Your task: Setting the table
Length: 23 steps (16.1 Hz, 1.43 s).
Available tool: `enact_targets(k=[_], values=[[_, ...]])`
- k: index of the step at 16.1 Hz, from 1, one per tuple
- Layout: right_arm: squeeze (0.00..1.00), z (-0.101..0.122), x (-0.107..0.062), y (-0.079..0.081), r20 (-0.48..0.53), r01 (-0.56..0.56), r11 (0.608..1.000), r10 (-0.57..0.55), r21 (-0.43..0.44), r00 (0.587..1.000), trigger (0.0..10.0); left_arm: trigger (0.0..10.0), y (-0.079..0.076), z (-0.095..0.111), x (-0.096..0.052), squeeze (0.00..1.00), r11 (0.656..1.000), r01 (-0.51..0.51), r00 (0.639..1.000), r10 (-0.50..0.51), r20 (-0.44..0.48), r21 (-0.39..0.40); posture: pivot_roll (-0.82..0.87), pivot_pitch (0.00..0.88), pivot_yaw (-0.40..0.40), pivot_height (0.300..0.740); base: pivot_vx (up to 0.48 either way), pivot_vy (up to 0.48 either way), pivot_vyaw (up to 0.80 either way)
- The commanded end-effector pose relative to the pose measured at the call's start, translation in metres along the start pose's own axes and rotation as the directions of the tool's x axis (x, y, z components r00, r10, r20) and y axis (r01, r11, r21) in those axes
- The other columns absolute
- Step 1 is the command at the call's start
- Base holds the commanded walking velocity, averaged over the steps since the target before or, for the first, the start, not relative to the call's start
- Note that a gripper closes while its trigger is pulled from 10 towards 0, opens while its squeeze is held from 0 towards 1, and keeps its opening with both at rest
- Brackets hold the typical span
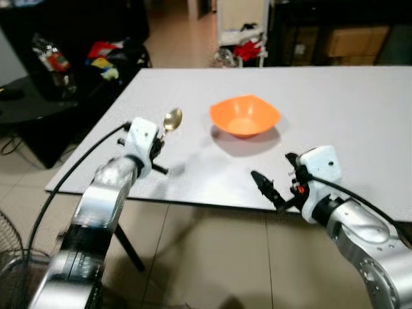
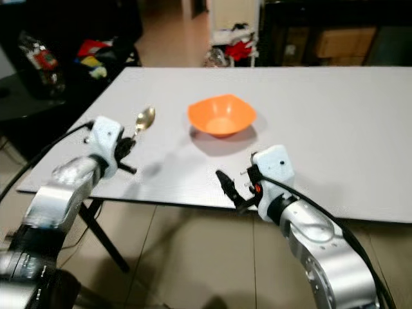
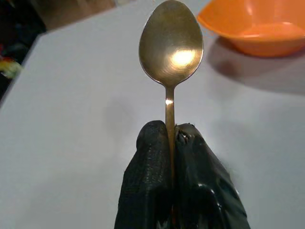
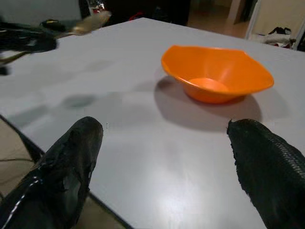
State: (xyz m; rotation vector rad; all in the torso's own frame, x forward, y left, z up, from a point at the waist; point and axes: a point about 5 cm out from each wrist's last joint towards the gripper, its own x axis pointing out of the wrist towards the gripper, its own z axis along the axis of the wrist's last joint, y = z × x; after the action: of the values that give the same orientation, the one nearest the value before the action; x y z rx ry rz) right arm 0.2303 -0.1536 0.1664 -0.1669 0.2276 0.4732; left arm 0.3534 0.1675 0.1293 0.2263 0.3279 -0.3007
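Note:
A golden spoon (image 3: 170,52) is held above the grey table (image 1: 335,109), with my left gripper (image 3: 172,143) shut on its handle. The spoon (image 1: 172,120) hangs over the table's front left part, to the left of an orange bowl (image 1: 245,116). My right gripper (image 4: 167,143) stands open at the table's front edge, in front of the orange bowl (image 4: 217,71), with nothing between its fingers. In the left eye view the right gripper (image 1: 273,191) sits low at the table's edge.
A black side table (image 1: 29,106) with a plastic bottle (image 1: 55,64) stands at the left. Coloured clutter (image 1: 106,58) lies beyond it. A white rack with red items (image 1: 244,42) stands behind the table. A wire basket (image 1: 13,277) sits on the tiled floor at the lower left.

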Motion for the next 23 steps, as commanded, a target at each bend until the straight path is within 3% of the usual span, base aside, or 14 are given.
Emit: enact_targets(k=[1, 4, 8, 13, 17, 23], values=[[0.0, 0.005, 0.0, 0.006, 0.013, -0.042, 0.999, 0.042, -0.008, 0.999, 10.0, 10.0, 0.006, 0.001, 0.006, 0.0, 1.0, -0.008, 1.0, 0.008, -0.011, -0.03, -0.14, 0.0, 0.14, 0.74, 0.0, 0.0, 0.0], [0.0, 0.004, -0.005, 0.009, -0.004, -0.038, 0.999, 0.038, -0.022, 0.999, 10.0, 10.0, 0.007, -0.001, 0.025, 0.0, 0.988, -0.07, 0.993, 0.056, -0.102, -0.136, -0.18, 0.0, 0.154, 0.74, 0.0, 0.0, 0.0], [0.0, 0.002, -0.009, 0.016, -0.02, -0.055, 0.998, 0.055, -0.012, 0.998, 10.0, 10.0, 0.014, -0.005, 0.03, 0.0, 0.977, -0.169, 0.977, 0.148, -0.156, -0.131, -0.19, 0.0, 0.167, 0.74, 0.0, 0.0, 0.0], [0.0, 0.0, -0.007, 0.022, -0.03, -0.069, 0.998, 0.069, -0.008, 0.997, 10.0, 10.0, 0.021, -0.028, 0.025, 0.0, 0.966, -0.231, 0.955, 0.203, -0.218, -0.115, -0.18, 0.0, 0.153, 0.74, 0.0, 0.0, 0.0], [0.0, 0.001, -0.006, 0.025, -0.032, -0.107, 0.994, 0.107, -0.004, 0.994, 10.0, 10.0, 0.028, -0.036, 0.022, 0.0, 0.957, -0.271, 0.944, 0.244, -0.223, -0.1, -0.18, 0.0, 0.141, 0.74, 0.0, 0.0, 0.0], [0.0, 0.001, -0.01, 0.025, -0.055, -0.128, 0.992, 0.127, -0.015, 0.99, 10.0, 10.0, 0.026, -0.05, 0.019, 0.0, 0.962, -0.256, 0.939, 0.224, -0.26, -0.095, -0.19, 0.0, 0.131, 0.74, 0.0, 0.0, 0.0]])
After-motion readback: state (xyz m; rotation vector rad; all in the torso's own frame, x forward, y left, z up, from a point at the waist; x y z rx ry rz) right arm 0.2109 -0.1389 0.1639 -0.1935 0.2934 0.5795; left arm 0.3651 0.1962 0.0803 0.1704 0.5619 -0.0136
